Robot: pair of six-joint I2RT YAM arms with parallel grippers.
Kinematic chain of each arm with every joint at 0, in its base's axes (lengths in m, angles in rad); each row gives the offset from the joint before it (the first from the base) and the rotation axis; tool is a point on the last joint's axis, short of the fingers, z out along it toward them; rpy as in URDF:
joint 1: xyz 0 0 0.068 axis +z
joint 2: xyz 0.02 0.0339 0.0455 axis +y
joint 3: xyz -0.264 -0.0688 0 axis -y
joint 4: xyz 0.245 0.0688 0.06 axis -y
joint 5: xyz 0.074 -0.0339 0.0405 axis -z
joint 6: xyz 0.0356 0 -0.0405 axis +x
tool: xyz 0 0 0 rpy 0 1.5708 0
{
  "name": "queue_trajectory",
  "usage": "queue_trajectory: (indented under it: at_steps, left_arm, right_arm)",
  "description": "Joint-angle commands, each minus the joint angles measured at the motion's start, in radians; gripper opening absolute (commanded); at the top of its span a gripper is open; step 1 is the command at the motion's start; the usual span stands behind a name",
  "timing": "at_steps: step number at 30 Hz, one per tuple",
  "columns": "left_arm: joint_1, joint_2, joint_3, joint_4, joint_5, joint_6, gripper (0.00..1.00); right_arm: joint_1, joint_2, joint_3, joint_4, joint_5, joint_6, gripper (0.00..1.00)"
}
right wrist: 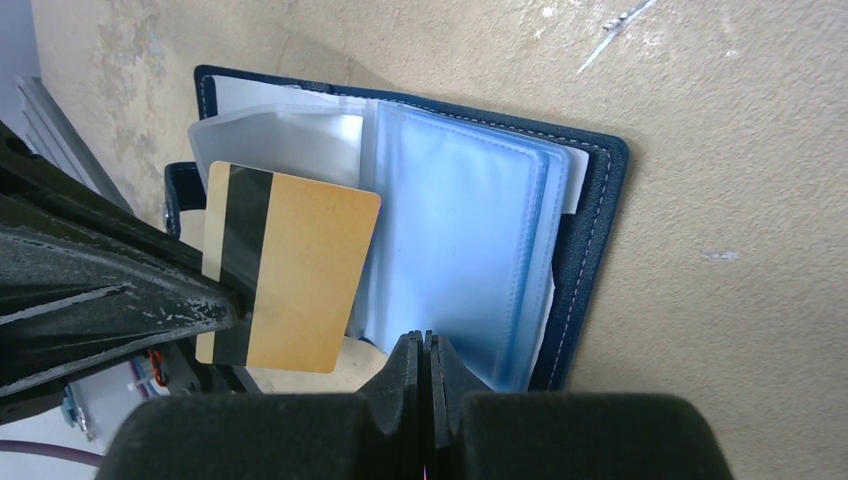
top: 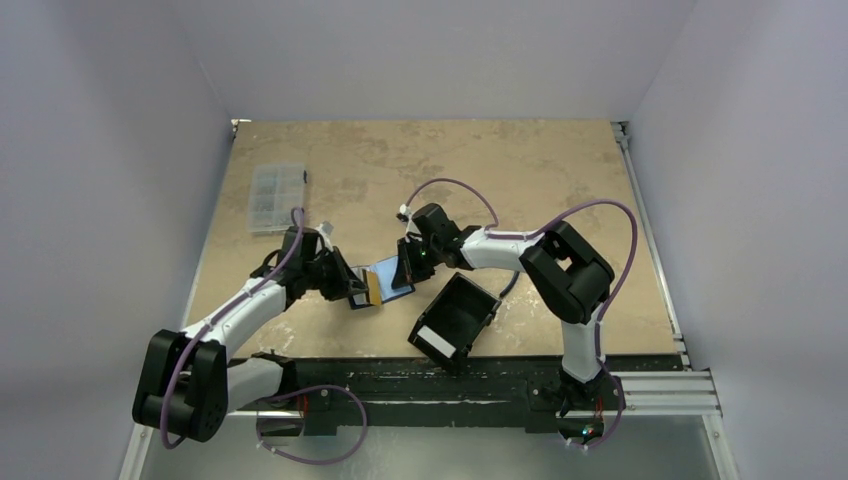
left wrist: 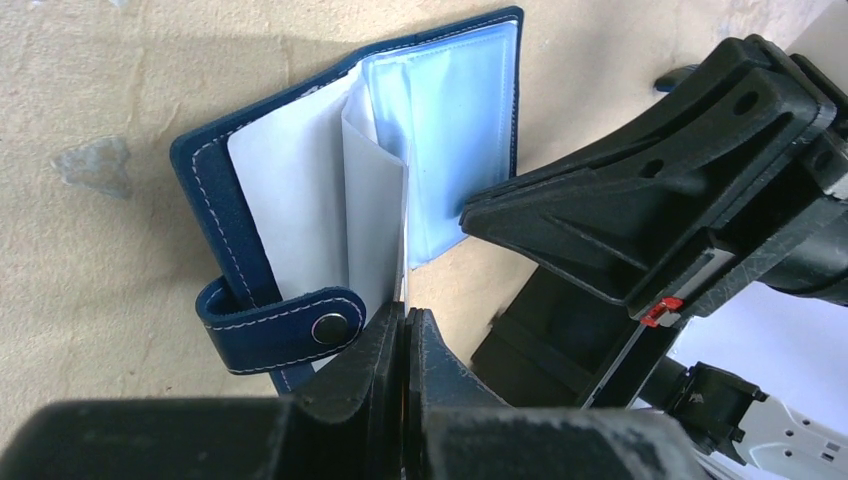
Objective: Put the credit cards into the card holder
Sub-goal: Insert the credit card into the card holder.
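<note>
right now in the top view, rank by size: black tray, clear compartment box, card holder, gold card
1. black tray
2. clear compartment box
3. card holder, partly covered
4. gold card

The left arm (top: 240, 312) and right arm (top: 505, 248) are built alike: white shells between bulky black joint housings. 1 purple cable (top: 612, 222) loops behind each wrist. The left gripper (left wrist: 405, 322) and right gripper (right wrist: 422, 348) have matte black, scuffed fingers. A red tab (left wrist: 660, 312) sits beside the right gripper's fingers.
</note>
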Motion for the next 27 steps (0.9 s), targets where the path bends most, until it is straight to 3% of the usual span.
queue_trajectory:
  at_steps: [1,27]
  left_arm:
    - [0.012,-0.040,-0.016,0.057,0.045,0.000,0.00]
    - [0.065,0.016,-0.099,0.200,0.127,0.013,0.00]
  right_arm:
    - [0.004,-0.008,0.056,-0.053,0.058,-0.054,0.00]
    - [0.001,0.045,0.071,-0.067,0.060,-0.069,0.00]
